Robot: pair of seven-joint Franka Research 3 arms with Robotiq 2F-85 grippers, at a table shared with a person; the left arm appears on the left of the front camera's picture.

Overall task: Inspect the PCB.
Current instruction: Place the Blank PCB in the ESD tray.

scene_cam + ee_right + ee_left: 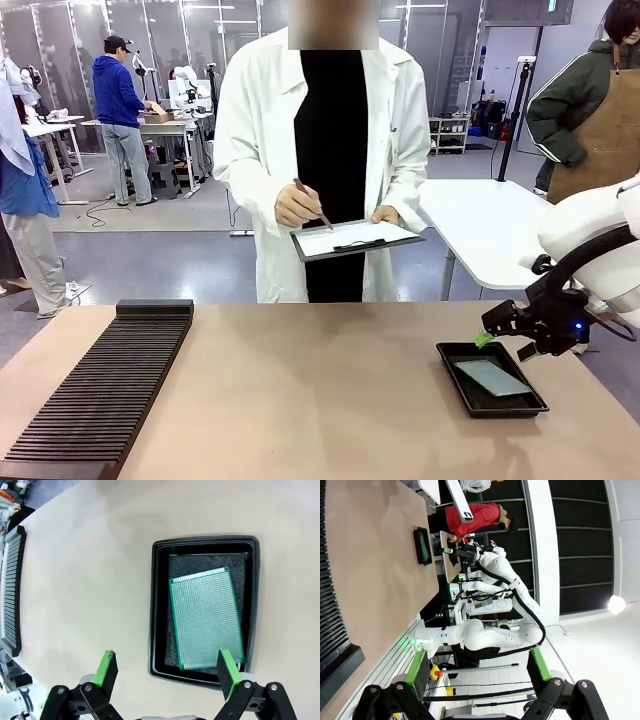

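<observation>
The green PCB (pixel 206 618) lies flat in the shallow black tray (pixel 159 605), which sits on the tan table at the front right (pixel 450 352); the PCB (pixel 491 377) looks pale green there. My right gripper (pixel 165 667) hovers above the tray's near edge, open, with nothing between its green pads. From the front it (pixel 487 337) hangs over the tray's far right corner. My left gripper (pixel 477 666) is open and empty, pointing almost level toward my right arm.
A long black ribbed rack (pixel 100 385) lies along the table's left side. A person in a white coat stands at the far edge, holding a clipboard (pixel 355 238) and a pen. A white table (pixel 480 230) stands behind on the right.
</observation>
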